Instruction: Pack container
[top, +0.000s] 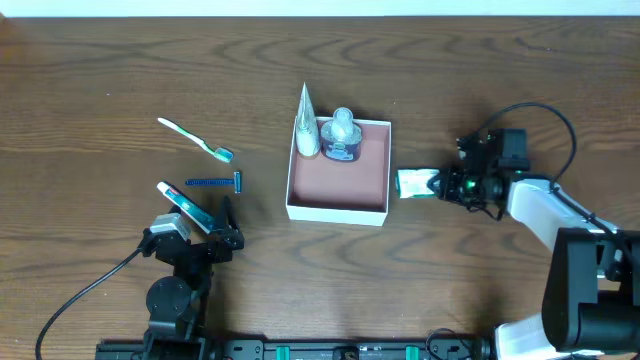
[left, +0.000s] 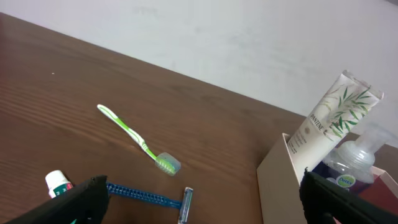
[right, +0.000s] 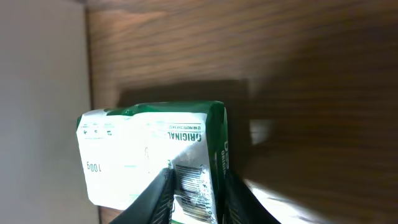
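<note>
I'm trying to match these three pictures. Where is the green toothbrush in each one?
Overhead: toothbrush lies left of the box, above the razor.
Left wrist: toothbrush sits at centre-left, head pointing toward the lower right.
Right wrist: not in it.
Shared landmark: the blue razor lies beside it in both views.

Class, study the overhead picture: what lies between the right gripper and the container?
The overhead view shows the small green-and-white carton held by the right gripper, between it and the container, close beside the container's right wall.
</note>
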